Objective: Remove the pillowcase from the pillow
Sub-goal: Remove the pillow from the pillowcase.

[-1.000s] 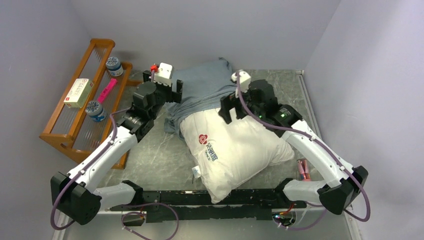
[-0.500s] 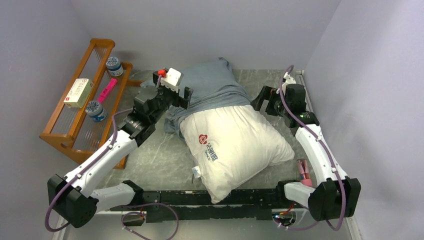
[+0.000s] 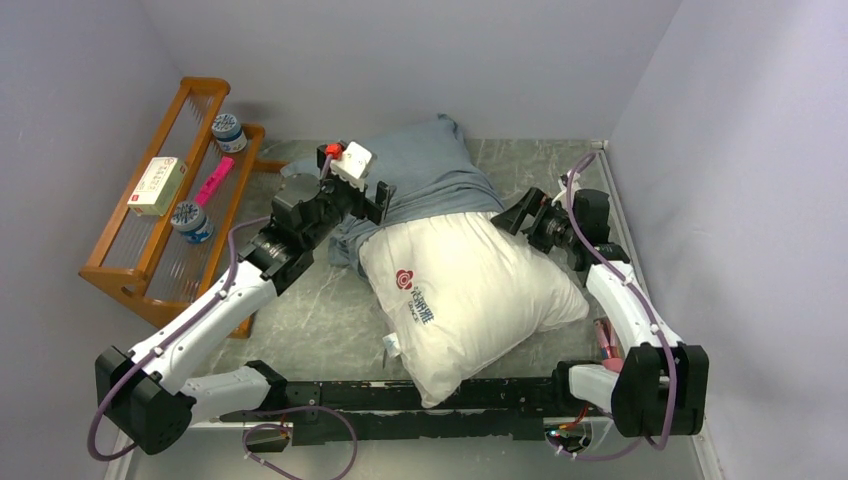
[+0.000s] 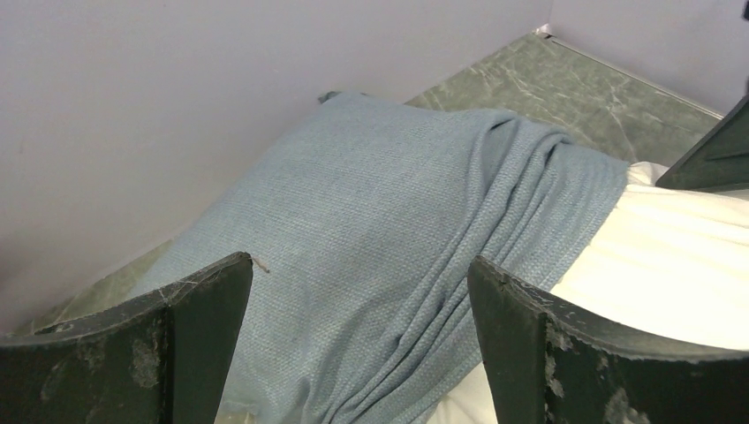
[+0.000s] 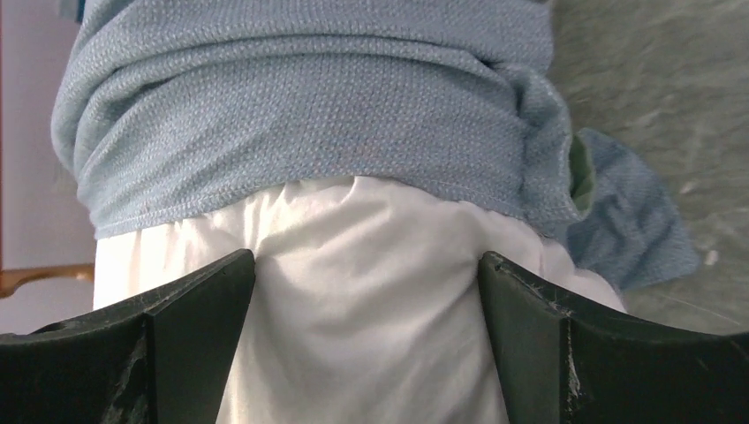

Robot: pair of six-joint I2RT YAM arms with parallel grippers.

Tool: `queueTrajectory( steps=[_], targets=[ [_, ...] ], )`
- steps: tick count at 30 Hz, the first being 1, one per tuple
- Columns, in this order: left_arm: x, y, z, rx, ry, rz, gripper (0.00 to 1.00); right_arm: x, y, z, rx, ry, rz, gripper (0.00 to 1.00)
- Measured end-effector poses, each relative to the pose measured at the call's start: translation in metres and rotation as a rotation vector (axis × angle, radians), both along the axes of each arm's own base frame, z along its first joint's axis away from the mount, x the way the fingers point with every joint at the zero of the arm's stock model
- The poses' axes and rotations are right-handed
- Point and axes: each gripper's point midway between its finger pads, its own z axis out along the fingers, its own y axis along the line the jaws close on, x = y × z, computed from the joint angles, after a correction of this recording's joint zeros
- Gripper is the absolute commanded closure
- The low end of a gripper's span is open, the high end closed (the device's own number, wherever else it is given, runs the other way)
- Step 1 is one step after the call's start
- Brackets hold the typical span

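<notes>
The white pillow (image 3: 470,290) lies diagonally on the table with its red logo facing up. Its far end is still inside the grey-blue pillowcase (image 3: 430,165), which is bunched back toward the rear wall. My left gripper (image 3: 380,200) is open at the left edge of the bunched cloth. In the left wrist view the pillowcase (image 4: 380,203) fills the space ahead of the left gripper (image 4: 360,265), with nothing held. My right gripper (image 3: 515,213) is open at the pillow's far right side. The right wrist view shows the right gripper (image 5: 366,258) facing bare pillow (image 5: 353,300) just below the pillowcase hem (image 5: 309,106).
A wooden rack (image 3: 120,265) stands at the left with two jars, a box and a pink item on it. A pink object (image 3: 607,340) lies on the table by the right arm's base. Walls close in behind and on the right.
The right arm swung off the pillow's top out to the right, then came back in low at the pillow's far right edge. The left gripper shifted right toward the bunched cloth.
</notes>
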Motion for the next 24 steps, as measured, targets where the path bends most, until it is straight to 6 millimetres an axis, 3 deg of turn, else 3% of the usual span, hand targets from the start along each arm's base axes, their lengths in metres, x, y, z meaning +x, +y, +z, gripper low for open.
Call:
queueTrajectory(
  steps=[5, 11, 18, 22, 24],
  targets=[
    [-0.002, -0.008, -0.005, 0.005, 0.011, -0.039, 0.04, -0.006, 0.018, -0.002, 0.088, -0.003, 0.093, 0.16],
    [-0.004, -0.02, -0.014, 0.016, 0.032, -0.089, 0.04, -0.017, 0.045, 0.01, 0.141, -0.046, 0.229, 0.35],
    [-0.007, -0.03, -0.023, 0.027, 0.056, -0.139, 0.04, -0.032, 0.076, 0.027, 0.143, -0.103, 0.384, 0.71],
    [-0.01, -0.035, -0.028, 0.034, 0.075, -0.17, 0.04, -0.038, 0.092, 0.041, 0.117, -0.146, 0.467, 0.98],
    [-0.012, -0.038, -0.029, 0.036, 0.083, -0.187, 0.04, -0.042, 0.098, 0.047, 0.098, -0.165, 0.503, 1.0]
  ],
)
